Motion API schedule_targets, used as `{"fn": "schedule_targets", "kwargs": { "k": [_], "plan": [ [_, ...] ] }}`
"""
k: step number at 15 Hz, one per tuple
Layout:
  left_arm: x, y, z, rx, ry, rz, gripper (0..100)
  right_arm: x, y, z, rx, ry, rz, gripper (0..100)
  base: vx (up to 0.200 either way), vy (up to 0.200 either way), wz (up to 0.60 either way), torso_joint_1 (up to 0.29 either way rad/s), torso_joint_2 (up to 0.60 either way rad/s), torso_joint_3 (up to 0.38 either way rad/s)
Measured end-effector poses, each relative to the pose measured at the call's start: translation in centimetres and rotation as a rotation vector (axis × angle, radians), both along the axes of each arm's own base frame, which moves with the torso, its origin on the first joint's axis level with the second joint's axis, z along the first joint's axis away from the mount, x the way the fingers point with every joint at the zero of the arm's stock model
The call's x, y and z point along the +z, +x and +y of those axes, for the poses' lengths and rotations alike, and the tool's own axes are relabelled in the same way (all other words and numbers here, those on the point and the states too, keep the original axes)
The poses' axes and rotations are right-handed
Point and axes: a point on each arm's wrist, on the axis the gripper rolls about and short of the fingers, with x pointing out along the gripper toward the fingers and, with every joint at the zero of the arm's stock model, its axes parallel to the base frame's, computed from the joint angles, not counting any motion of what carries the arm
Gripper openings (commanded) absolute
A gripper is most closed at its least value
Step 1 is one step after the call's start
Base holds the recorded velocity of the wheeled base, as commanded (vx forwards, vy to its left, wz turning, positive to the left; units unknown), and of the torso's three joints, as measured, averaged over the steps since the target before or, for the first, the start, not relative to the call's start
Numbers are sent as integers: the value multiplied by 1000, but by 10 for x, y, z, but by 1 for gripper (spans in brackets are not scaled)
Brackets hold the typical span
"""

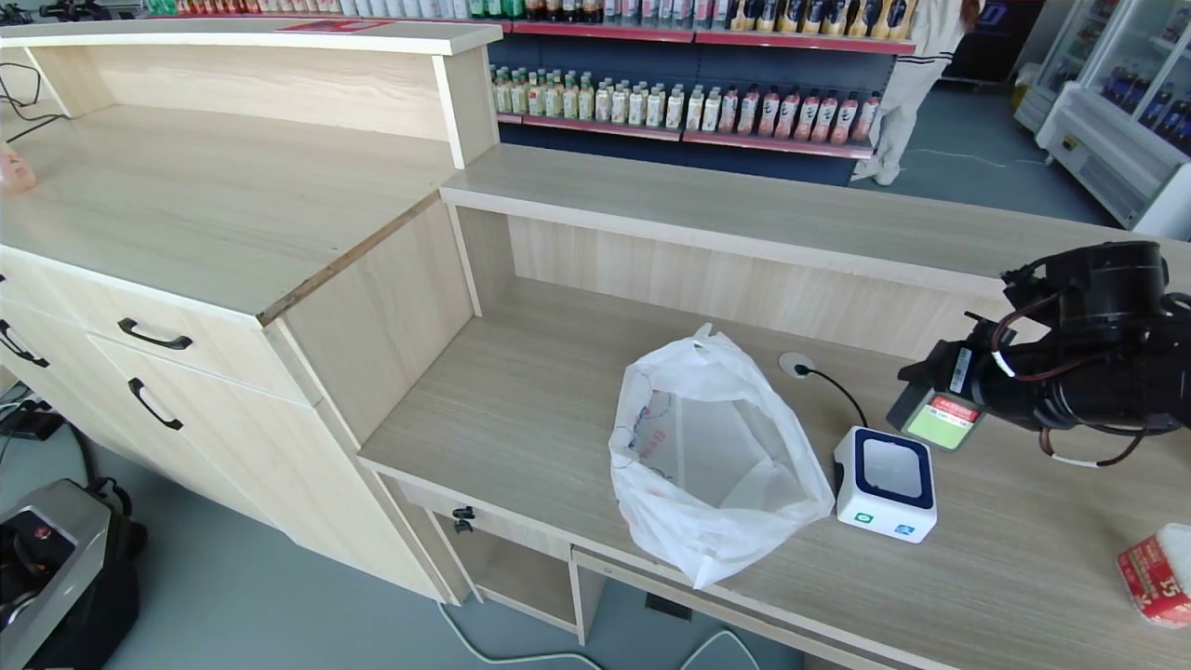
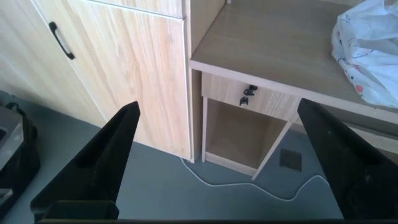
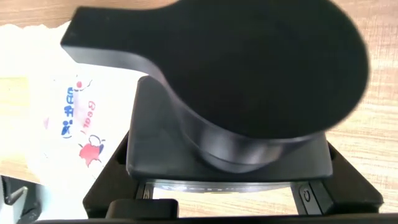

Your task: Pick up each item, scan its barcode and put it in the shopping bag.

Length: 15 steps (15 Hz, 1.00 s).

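Note:
A white plastic shopping bag stands open on the lower wooden counter; the right wrist view shows its printed side. Just right of it sits the white scanner box with a blue-framed window. Above and behind the scanner, my right gripper is shut on a dark flat item with a green and red label; this black item is close up in the right wrist view. My left gripper hangs open, holding nothing, over the floor beside the counter's front.
A red and white packet lies at the counter's far right edge. A black cable runs from the scanner to a hole in the counter. A raised cabinet with drawers stands left. An open cubby sits under the counter.

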Motion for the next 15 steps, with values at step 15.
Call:
{"fn": "schedule_targets", "kwargs": {
  "k": [15],
  "plan": [
    [0,0,0,1,0,0,100,-39,11,0,-98,41,148,0,0,0,0,0,0,0]
  ]
}}
